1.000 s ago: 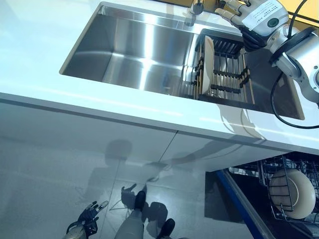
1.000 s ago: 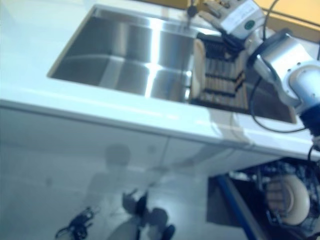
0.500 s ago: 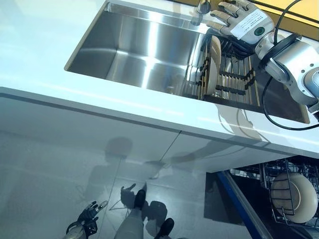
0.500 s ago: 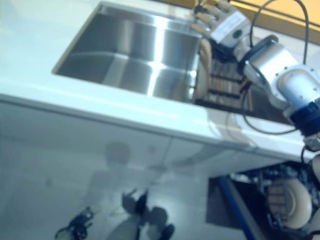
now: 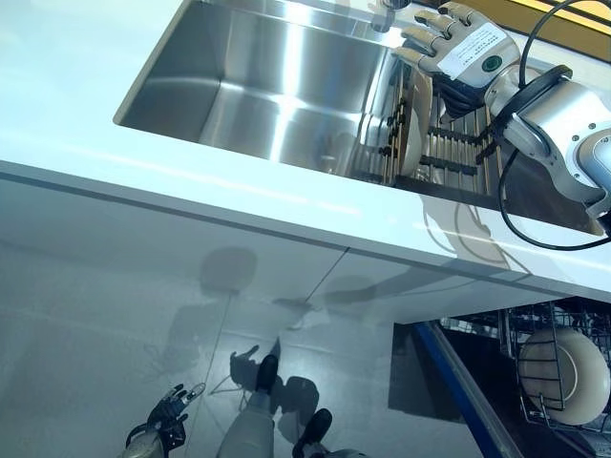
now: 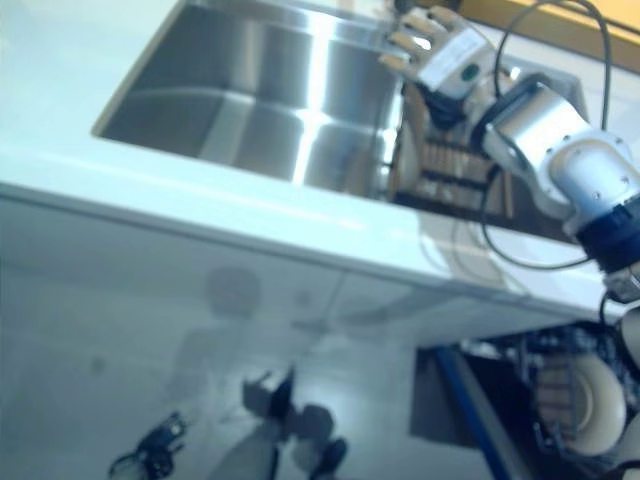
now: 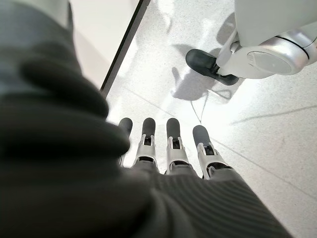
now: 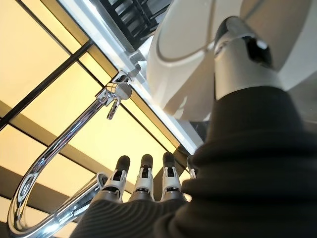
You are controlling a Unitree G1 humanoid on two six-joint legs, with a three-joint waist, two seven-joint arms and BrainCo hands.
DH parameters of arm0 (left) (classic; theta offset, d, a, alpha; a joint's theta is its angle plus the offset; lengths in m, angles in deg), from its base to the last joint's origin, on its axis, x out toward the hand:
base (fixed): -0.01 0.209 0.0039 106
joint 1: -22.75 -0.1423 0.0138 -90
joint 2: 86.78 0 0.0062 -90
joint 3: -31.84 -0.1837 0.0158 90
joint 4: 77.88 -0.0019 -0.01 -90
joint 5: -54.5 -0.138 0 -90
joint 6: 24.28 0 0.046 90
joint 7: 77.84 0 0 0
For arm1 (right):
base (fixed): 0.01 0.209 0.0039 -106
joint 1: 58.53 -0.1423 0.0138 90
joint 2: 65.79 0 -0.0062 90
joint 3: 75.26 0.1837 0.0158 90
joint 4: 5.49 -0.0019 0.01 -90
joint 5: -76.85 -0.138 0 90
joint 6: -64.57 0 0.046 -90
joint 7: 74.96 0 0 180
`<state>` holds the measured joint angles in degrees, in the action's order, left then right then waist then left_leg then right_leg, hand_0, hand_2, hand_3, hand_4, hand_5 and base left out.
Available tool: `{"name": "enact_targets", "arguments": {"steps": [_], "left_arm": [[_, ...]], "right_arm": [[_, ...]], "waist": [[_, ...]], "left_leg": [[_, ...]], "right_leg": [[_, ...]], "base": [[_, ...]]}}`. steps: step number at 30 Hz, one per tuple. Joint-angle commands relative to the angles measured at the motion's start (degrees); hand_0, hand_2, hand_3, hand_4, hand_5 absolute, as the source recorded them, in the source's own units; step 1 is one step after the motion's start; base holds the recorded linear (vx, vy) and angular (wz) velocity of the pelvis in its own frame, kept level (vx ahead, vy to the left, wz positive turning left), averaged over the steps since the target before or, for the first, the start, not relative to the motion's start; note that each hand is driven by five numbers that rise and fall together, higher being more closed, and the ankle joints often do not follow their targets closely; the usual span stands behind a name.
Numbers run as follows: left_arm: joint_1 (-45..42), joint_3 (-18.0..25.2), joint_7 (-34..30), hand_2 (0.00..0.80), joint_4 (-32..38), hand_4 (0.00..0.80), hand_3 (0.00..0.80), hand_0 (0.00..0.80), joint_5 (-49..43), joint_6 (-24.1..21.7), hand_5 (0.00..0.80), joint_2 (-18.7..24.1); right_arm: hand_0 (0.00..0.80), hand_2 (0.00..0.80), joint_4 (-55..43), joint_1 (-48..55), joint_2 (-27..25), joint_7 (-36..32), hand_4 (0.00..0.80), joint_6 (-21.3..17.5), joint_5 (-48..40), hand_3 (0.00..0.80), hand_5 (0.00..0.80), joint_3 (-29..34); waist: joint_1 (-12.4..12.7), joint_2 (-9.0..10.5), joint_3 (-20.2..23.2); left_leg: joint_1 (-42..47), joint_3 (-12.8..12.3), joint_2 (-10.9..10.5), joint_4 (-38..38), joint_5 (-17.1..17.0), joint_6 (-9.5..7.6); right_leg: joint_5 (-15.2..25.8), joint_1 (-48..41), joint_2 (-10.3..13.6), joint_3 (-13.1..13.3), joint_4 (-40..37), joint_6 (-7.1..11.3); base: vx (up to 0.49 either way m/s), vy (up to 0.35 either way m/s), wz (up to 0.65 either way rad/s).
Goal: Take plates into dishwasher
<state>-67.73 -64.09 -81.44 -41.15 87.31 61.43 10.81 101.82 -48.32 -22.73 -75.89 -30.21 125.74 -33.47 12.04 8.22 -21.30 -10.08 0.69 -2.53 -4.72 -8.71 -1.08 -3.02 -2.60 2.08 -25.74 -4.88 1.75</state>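
The right hand [image 5: 456, 43] is hovering with fingers straight and spread, holding nothing, just above a cream plate [image 5: 412, 119] standing on edge in the dark rack [image 5: 453, 148] at 1 o'clock. The rack is sitting in the steel sink [image 5: 258, 86], sunk in the white desk [image 5: 191, 181]. A second plate [image 5: 563, 377] is standing in the dishwasher basket [image 5: 520, 329] at 4 o'clock. The left hand [image 5: 164, 425] is hanging relaxed and empty over the grey floor [image 5: 115, 334] at 7 o'clock

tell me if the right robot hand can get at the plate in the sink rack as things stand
Probably yes. The right robot hand is open, right above the plate, which stands on edge in the rack with its top rim exposed. Nothing sits between the fingers and the rim.
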Motion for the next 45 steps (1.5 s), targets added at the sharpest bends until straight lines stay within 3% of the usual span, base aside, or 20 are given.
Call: {"name": "enact_targets", "arguments": {"steps": [1,11,25,28,29,30,31,32,45], "left_arm": [[-1.0,-0.6,0.5,0.000,1.4,0.000,0.000,0.000,1.8,-1.2,0.000,1.3],[-0.9,-0.3,0.8,0.000,1.8,0.000,0.000,0.000,2.4,-1.1,0.000,1.4],[-1.3,0.3,0.9,0.000,1.4,0.000,0.000,0.000,4.5,-1.6,0.000,0.9],[-1.6,0.5,1.0,0.000,1.5,0.000,0.000,0.000,4.7,-1.7,0.000,0.8],[-1.7,0.6,1.0,0.000,1.4,0.000,0.000,0.000,4.9,-1.7,0.000,0.8],[-1.8,0.5,1.0,0.000,1.5,0.000,0.000,0.000,5.0,-1.7,0.000,0.7],[-1.8,0.7,1.1,0.000,1.6,0.000,0.000,0.000,5.0,-1.6,0.000,0.6],[-1.8,0.8,1.1,0.000,1.5,0.000,0.000,0.000,5.2,-1.6,0.000,0.6],[-2.9,1.1,1.1,0.000,1.4,0.000,0.000,0.000,6.2,-1.7,0.000,-0.3]], "right_arm": [[0.000,0.000,-1.2,-6.3,-1.5,-0.1,0.000,0.6,2.3,0.000,0.000,-4.1],[0.000,0.000,-1.6,-6.2,-1.8,-2.8,0.000,-2.4,8.8,0.000,0.000,-4.9],[0.000,0.000,-3.1,-6.3,-1.1,-8.8,0.000,-9.5,22.4,0.000,0.000,-6.6],[0.260,0.260,-3.4,-6.0,-1.0,-10.7,0.260,-9.8,23.1,0.260,0.260,-6.6],[0.408,0.408,-3.3,-5.9,-0.9,-11.6,0.408,-9.7,23.3,0.408,0.408,-6.6],[0.505,0.505,-2.9,-5.7,-0.7,-11.8,0.505,-9.8,23.8,0.505,0.505,-6.5],[0.762,0.762,-2.6,-5.6,-0.4,-12.1,0.762,-10.1,24.1,0.762,0.762,-6.2],[0.800,0.800,-2.1,-5.6,-0.2,-12.3,0.800,-10.1,24.3,0.800,0.800,-6.2],[0.800,0.800,6.0,-7.4,1.4,-14.2,0.800,-9.5,23.5,0.800,0.800,-9.1]], "waist": [[1.1,-0.11,0.9],[1.0,-0.02,0.6],[1.1,0.48,0.6],[1.2,0.50,0.6],[1.2,0.49,0.6],[1.2,0.48,0.6],[1.2,0.46,0.7],[1.3,0.41,0.7],[1.8,-0.40,1.3]], "left_leg": [[3.2,-1.0,-0.7,-0.3,9.7,-0.72],[2.9,-1.2,-0.7,-0.3,9.6,-0.73],[2.6,-1.3,-0.6,-0.3,9.6,-0.57],[2.6,-1.3,-0.6,-0.3,9.5,-0.56],[2.6,-1.3,-0.6,-0.3,9.5,-0.55],[2.6,-1.3,-0.6,-0.3,9.5,-0.53],[2.6,-1.3,-0.6,-0.3,9.5,-0.52],[2.5,-1.3,-0.6,-0.3,9.5,-0.52],[2.6,-1.2,-0.7,-0.3,9.3,-0.29]], "right_leg": [[1.2,3.6,-1.5,0.6,0.9,1.47],[1.3,4.0,-1.4,0.5,1.1,1.54],[1.6,4.1,-1.5,0.5,0.6,1.58],[1.7,4.0,-1.5,0.4,0.4,1.54],[1.7,3.9,-1.5,0.4,0.3,1.53],[1.7,3.9,-1.5,0.4,0.2,1.52],[1.7,4.0,-1.5,0.4,0.2,1.52],[1.8,4.0,-1.5,0.4,0.1,1.51],[1.8,3.7,-1.3,0.2,-0.1,1.35]], "base": [[0.000,0.000,0.00],[0.000,0.000,0.00],[0.000,0.000,0.00],[0.000,0.000,0.00],[0.000,0.000,0.00],[0.000,0.000,0.00],[0.000,0.000,0.00],[0.000,0.000,0.00],[-0.007,0.007,0.00]]}}
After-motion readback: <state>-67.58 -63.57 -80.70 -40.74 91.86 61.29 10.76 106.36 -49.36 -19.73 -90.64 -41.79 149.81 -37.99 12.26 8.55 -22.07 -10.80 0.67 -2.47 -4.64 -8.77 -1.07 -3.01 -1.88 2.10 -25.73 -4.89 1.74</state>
